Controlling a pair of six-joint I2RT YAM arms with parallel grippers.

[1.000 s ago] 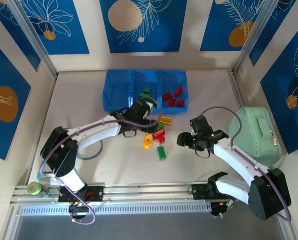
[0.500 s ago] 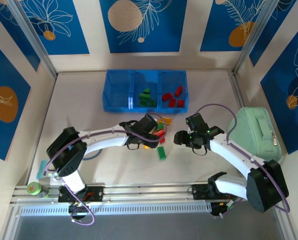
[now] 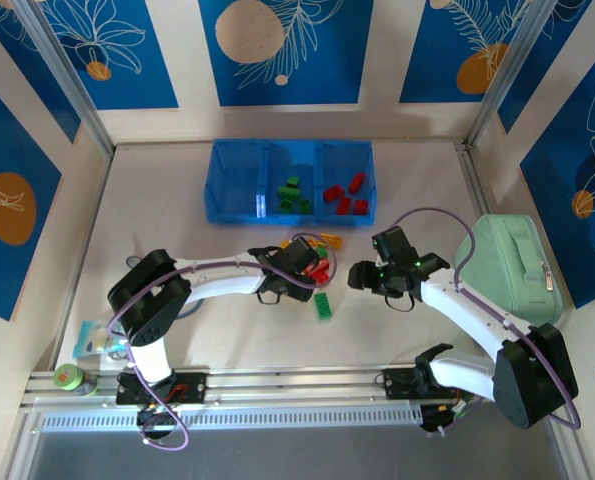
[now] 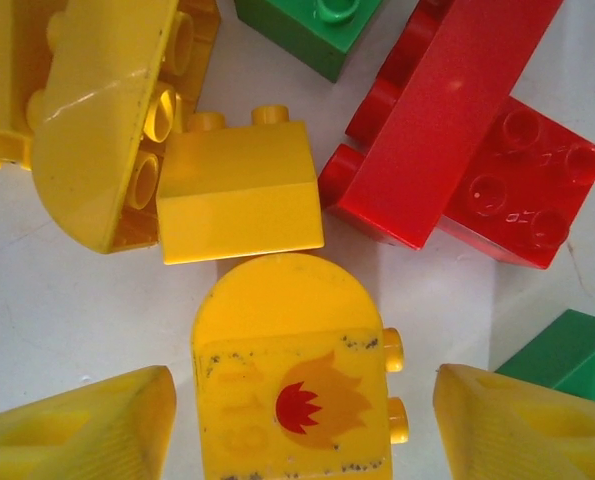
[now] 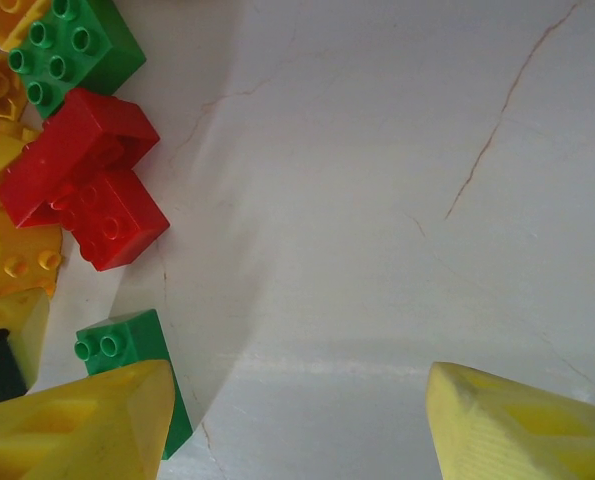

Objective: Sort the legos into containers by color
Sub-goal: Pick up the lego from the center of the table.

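Observation:
The blue tray (image 3: 235, 190) stands at the back; its middle compartment holds green legos (image 3: 292, 193), its right one red legos (image 3: 344, 197). A loose pile of legos (image 3: 320, 262) lies on the table in front of it. My left gripper (image 3: 311, 266) hovers low over the pile, open, its fingers (image 4: 77, 430) either side of a yellow rounded brick with a flame print (image 4: 292, 380), apart from it. A small yellow brick (image 4: 239, 190) and red bricks (image 4: 447, 120) lie just beyond. My right gripper (image 5: 297, 430) is open over bare table, a green brick (image 5: 127, 345) beside its left finger.
A mint-green zippered case (image 3: 512, 265) sits at the right, close behind the right arm. A long green brick (image 3: 323, 305) lies alone on the table below the pile. A green roll (image 3: 68, 377) and a small packet (image 3: 97, 338) sit at the near left edge.
My left gripper came back from the tray and dropped onto the pile. The right gripper barely moved.

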